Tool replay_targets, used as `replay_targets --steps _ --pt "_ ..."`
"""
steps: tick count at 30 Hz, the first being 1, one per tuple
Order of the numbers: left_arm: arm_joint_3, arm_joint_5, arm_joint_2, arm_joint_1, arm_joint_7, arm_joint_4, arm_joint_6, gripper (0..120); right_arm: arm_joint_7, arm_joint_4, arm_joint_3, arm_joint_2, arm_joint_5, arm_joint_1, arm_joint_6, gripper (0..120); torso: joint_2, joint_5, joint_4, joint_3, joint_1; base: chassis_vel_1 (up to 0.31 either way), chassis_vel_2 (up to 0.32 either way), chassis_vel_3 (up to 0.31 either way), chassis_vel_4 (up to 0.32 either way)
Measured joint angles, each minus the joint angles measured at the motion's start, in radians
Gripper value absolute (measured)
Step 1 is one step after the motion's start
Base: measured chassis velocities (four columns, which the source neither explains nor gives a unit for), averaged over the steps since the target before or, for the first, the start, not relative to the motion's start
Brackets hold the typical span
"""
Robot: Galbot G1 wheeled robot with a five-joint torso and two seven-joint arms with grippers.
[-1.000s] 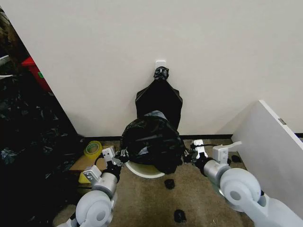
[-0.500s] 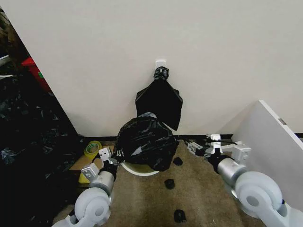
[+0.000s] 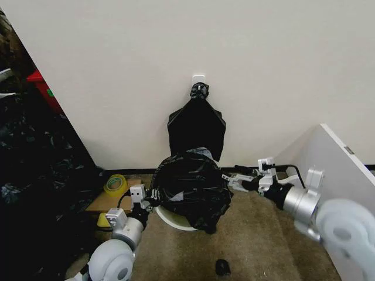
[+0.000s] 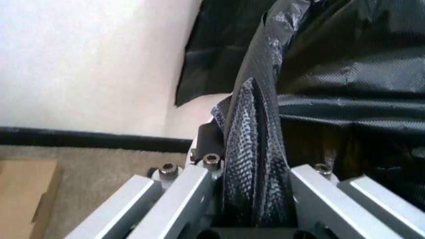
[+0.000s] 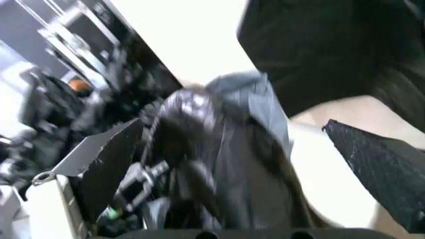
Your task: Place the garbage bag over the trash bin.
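**Bag half on the bin**

The left gripper [image 3: 147, 202] has its fingers pinching the garbage bag [image 3: 192, 187] at its edge. The right gripper [image 3: 237, 181] is beside the bag, fingers spread, holding nothing. The bag sits bunched over the trash bin [image 3: 173, 218] by the wall. It could slip off, since only one side is held.

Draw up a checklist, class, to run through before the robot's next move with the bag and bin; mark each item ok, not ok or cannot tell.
1. Left claw grips the garbage bag: ok, plastic pinched between its fingers.
2. Right claw grips the bag: not ok, open beside it.
3. Bag sits over the trash bin: ok, draped on top.
4. Bag mouth around the rim: cannot tell.
5. Bin upright: cannot tell, mostly hidden.
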Motion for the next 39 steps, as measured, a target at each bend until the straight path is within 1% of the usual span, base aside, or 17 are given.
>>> replay_targets --steps 3,7,8,13,15,16,19,20,23,24,28,30,33,34,37,38,39 --pt "0.007 0.0 0.009 -0.001 0.018 0.0 -0.011 0 -0.027 -0.035 -0.029 -0.002 0.026 0.042 0.016 100 0.0 0.0002 0.0003 0.0 0.0 0.0 0.0 0.0 0.0" --pt "0.03 0.003 0.023 -0.001 0.054 0.003 -0.031 0 -0.026 -0.089 -0.133 0.028 0.033 0.132 0.033 100 0.0 0.0002 0.0 0.0 0.0 0.0 0.0 0.0 0.0" --pt "0.03 0.003 0.023 -0.001 0.054 0.003 -0.031 0 -0.026 -0.089 -0.133 0.028 0.033 0.132 0.033 100 0.0 0.0002 0.0 0.0 0.0 0.0 0.0 0.0 0.0" --pt "0.031 0.004 0.032 -0.003 0.057 -0.002 -0.033 0 -0.017 -0.126 -0.218 0.039 0.025 0.197 0.025 94 0.0 -0.0001 0.0001 0.0 0.0 0.0 0.0 0.0 0.0" --pt "0.031 0.004 0.033 -0.006 0.057 -0.003 -0.033 0 -0.013 -0.144 -0.251 0.042 0.017 0.224 0.024 85 0.0 0.0 -0.0001 0.0 0.0 0.0 0.0 0.0 0.0" --pt "0.031 0.004 0.033 -0.006 0.057 -0.003 -0.033 0 -0.013 -0.144 -0.251 0.042 0.017 0.224 0.024 85 0.0 0.0 -0.0001 0.0 0.0 0.0 0.0 0.0 0.0" --pt "0.035 0.004 0.025 -0.008 0.055 -0.001 -0.033 0 -0.007 -0.163 -0.272 0.044 0.021 0.246 0.028 68 0.0 -0.0001 0.0 0.0 0.0 0.0 0.0 0.0 0.0" --pt "0.035 0.004 0.025 -0.008 0.055 -0.001 -0.033 0 -0.007 -0.163 -0.272 0.044 0.021 0.246 0.028 68 0.0 -0.0001 0.0 0.0 0.0 0.0 0.0 0.0 0.0" --pt "0.036 0.005 0.02 -0.012 0.054 0.008 -0.033 0 -0.005 -0.169 -0.274 0.043 0.024 0.251 0.032 53 0.0 -0.0001 -0.0001 0.0 0.0 0.0 0.0 0.0 0.0" --pt "0.036 0.005 0.02 -0.012 0.054 0.008 -0.033 0 -0.005 -0.169 -0.274 0.043 0.024 0.251 0.032 53 0.0 -0.0001 -0.0001 0.0 0.0 0.0 0.0 0.0 0.0" --pt "0.037 0.005 0.019 -0.016 0.053 0.012 -0.033 0 -0.001 -0.171 -0.276 0.043 0.022 0.251 0.035 36 0.0 -0.0001 -0.0001 0.0 0.0 0.0 0.0 0.0 0.0" --pt "0.037 0.005 0.019 -0.016 0.053 0.012 -0.033 0 0.0 -0.171 -0.277 0.043 0.022 0.251 0.036 35 0.0 -0.0001 -0.0001 0.0 0.0 0.0 0.0 0.0 0.0" --pt "0.038 0.009 0.019 -0.014 0.052 0.013 -0.034 0 0.002 -0.175 -0.278 0.043 0.019 0.251 0.037 19 0.0 0.0 0.0 0.0 0.0 0.0 0.0 0.0 0.0" --pt "0.038 0.009 0.019 -0.014 0.052 0.013 -0.034 0 0.002 -0.175 -0.278 0.043 0.019 0.251 0.037 19 0.0 0.0 0.0 0.0 0.0 0.0 0.0 0.0 0.0" --pt "0.038 0.012 0.019 -0.013 0.051 0.014 -0.034 0 0.005 -0.177 -0.28 0.043 0.016 0.253 0.039 8 0.0 0.0 0.0 0.0 0.0 0.0 0.0 0.0 0.0" --pt "0.038 0.014 0.019 -0.013 0.051 0.014 -0.035 0 0.008 -0.178 -0.281 0.042 0.015 0.254 0.041 1 0.0 0.0 0.0 0.0 0.0 0.0 0.0 0.0 0.0" --pt "0.038 0.014 0.019 -0.013 0.051 0.014 -0.035 0 0.008 -0.178 -0.281 0.042 0.015 0.254 0.041 1 0.0 0.0 0.0 0.0 0.0 0.0 0.0 0.0 0.0"
